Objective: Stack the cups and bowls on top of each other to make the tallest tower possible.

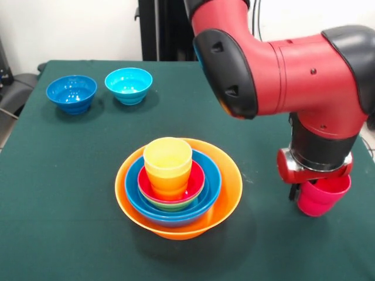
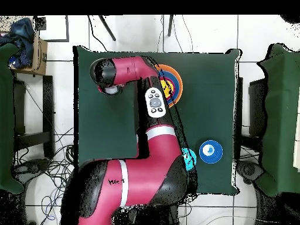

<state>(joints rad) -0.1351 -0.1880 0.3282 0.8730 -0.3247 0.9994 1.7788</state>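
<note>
The tower stands mid-table: a very large orange bowl holds a blue bowl, then a green and a red bowl, with a yellow cup nested in an orange one on top. In the overhead view only the tower's edge shows beside the arm. To the right of the tower my gripper is shut on the rim of a pink cup, which hangs upright just at the table surface. One black finger shows on the cup's left side. In the overhead view the wrist hides both.
A dark-blue bowl and a light-blue bowl sit side by side at the far left of the green table. From above, the dark-blue bowl shows whole and the light-blue bowl is half under the arm.
</note>
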